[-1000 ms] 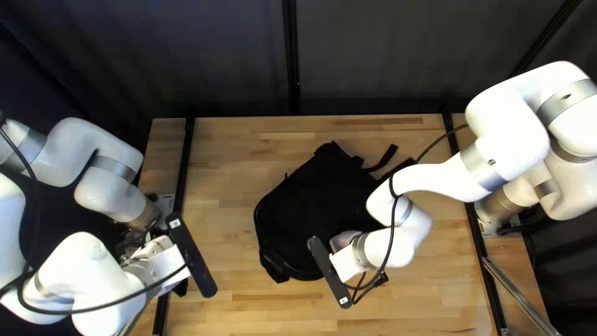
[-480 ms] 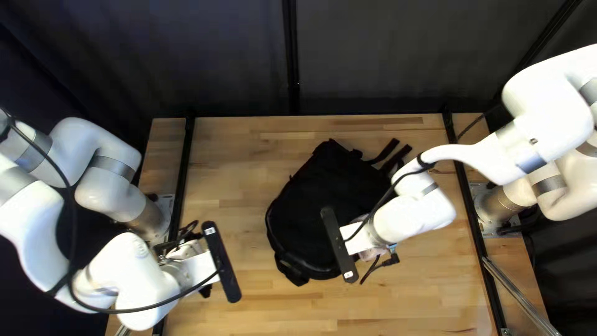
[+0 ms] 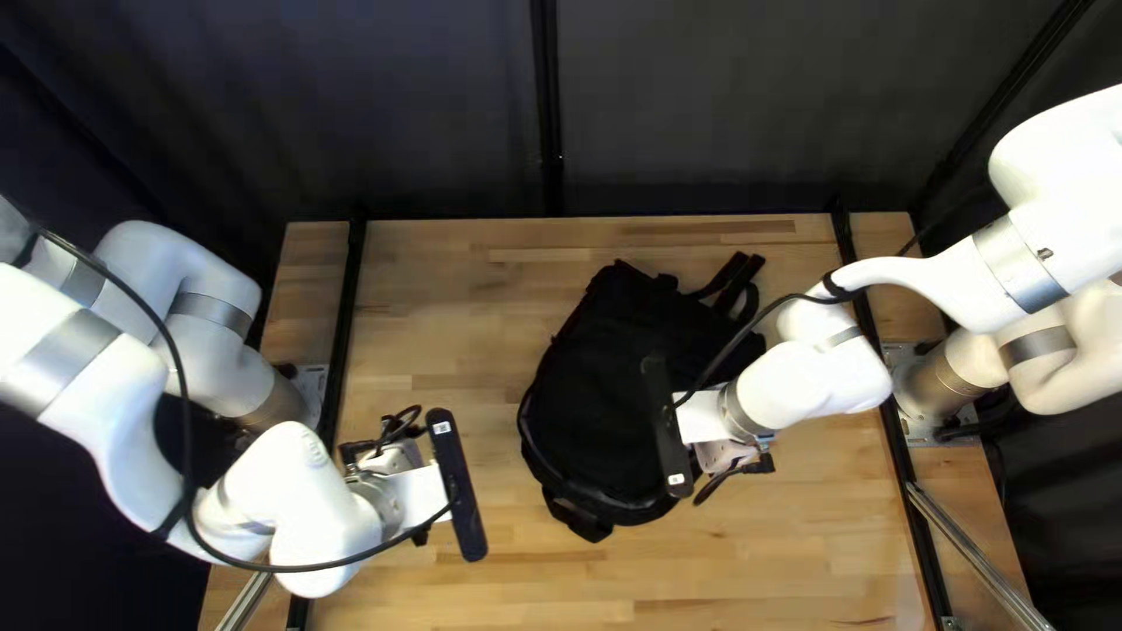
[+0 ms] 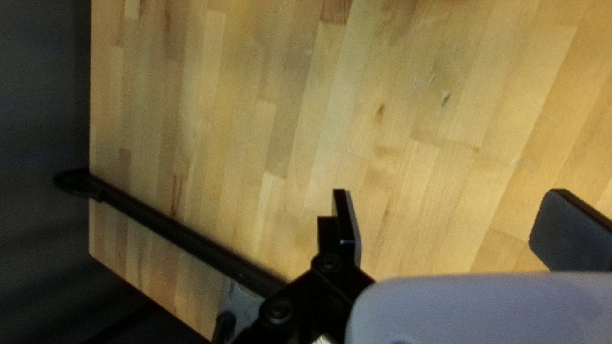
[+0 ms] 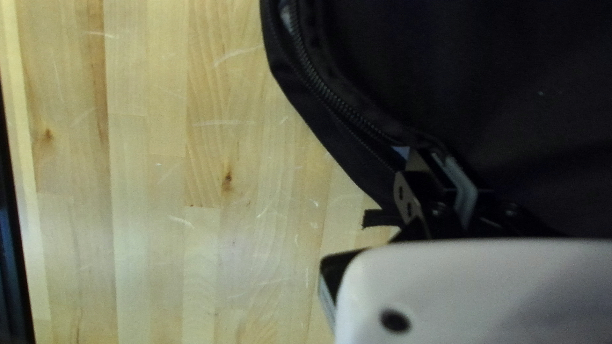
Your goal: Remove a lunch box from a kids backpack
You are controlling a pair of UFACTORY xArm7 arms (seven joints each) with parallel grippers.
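Backpack [image 3: 596, 397], black, one. Lies on the table [image 3: 421, 292], around the middle of the top left view, set at a slant. Two straps [image 3: 727, 278] extend from its end toward the far edge. A curved row of zip teeth [image 5: 344, 111] follows its rim in the right wrist view; a pale blue patch [image 5: 400, 153] shows beside the teeth, too small to identify.

Lunch box: position cannot be told from the views; whether it is inside the backpack is likewise unclear.

Right hand [image 3: 733, 456]: at the side of the backpack facing the right arm's base, below a black bar [image 3: 666, 427] on the wrist. In the right wrist view, the right hand [image 5: 440, 175] is closed on the backpack at its zipped rim, the fingers close together with black cloth between.

Left hand [image 3: 383, 456]: over the table's left part, well apart from the backpack. In the left wrist view, the left hand [image 4: 449, 207] is open, its two fingers wide apart above bare wood.

Surroundings: pale wood table with dark lengthwise rails [image 3: 341, 316] near its left and right sides; a dark curtain [image 3: 725, 105] behind the far edge; a black cable [image 3: 181, 386] looped along the left arm [image 3: 263, 503].
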